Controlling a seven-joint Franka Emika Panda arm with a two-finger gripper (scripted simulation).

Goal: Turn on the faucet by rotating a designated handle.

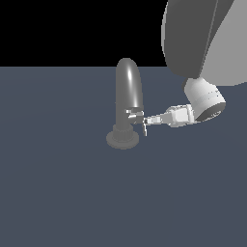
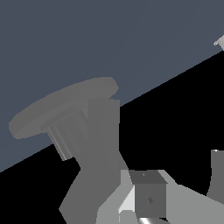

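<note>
The faucet [image 1: 128, 91] is a glossy dark-grey arched pipe rising from a round stepped base [image 1: 122, 140] in the middle of the exterior view. The handle [image 1: 133, 115] shows as small bright silver-white pieces low on the pipe's side toward the exterior view's right, with a thin sliver [image 1: 144, 129] angling down beside it. My white gripper [image 1: 147, 119] reaches in level from the exterior view's right, its tips right at the handle. The gap between the fingers is not visible. The wrist view shows the faucet base [image 2: 61, 109], the pipe [image 2: 100, 153] and a grey block [image 2: 149, 199] close up, with one finger [image 2: 215, 175] at the picture's edge.
The faucet stands alone on a flat blue-grey floor [image 1: 62, 193]. My arm's large grey links [image 1: 202, 38] and white wrist [image 1: 205, 99] hang over the floor at the exterior view's upper right.
</note>
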